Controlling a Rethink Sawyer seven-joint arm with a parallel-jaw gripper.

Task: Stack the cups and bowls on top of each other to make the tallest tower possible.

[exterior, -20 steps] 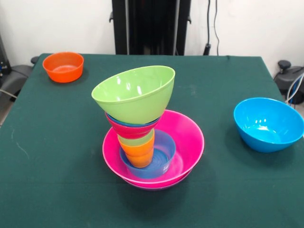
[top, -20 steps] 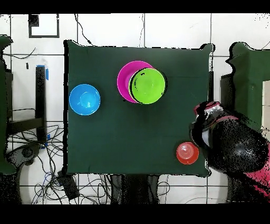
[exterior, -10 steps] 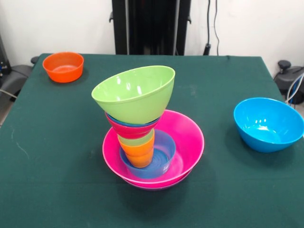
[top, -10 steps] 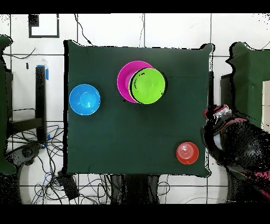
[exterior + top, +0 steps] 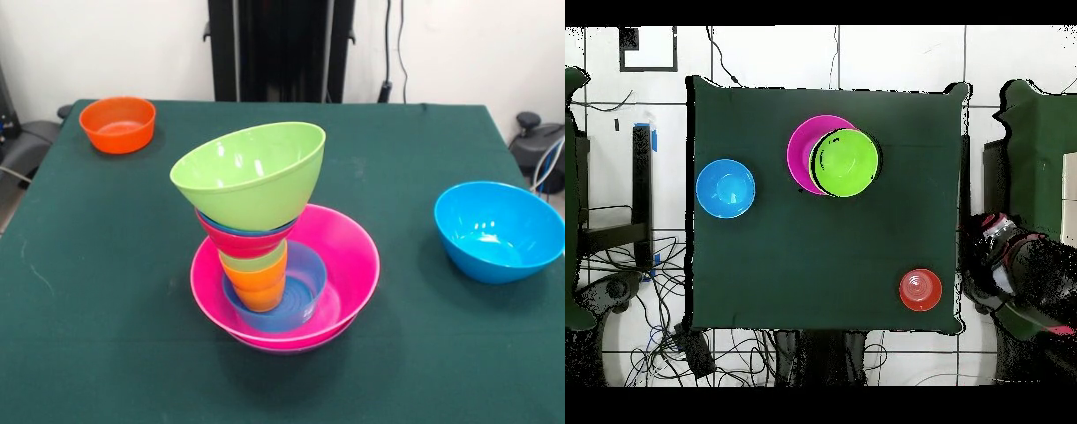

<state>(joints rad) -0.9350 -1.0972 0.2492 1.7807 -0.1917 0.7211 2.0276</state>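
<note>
Now tower (image 5: 265, 256) upright, lime bowl (image 5: 252, 172) on top tilted; gripper (image 5: 993, 228) off-table, grip state unclear.

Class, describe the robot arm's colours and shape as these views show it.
The front view shows none of it. Overhead, the arm is a bulky, mostly black mass beside the table, with a red streak low down and a pale, reddish end. Finer detail is unreadable.

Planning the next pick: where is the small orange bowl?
Front view: the small orange bowl sits alone near the table's far left corner, well apart from the tower.
</note>
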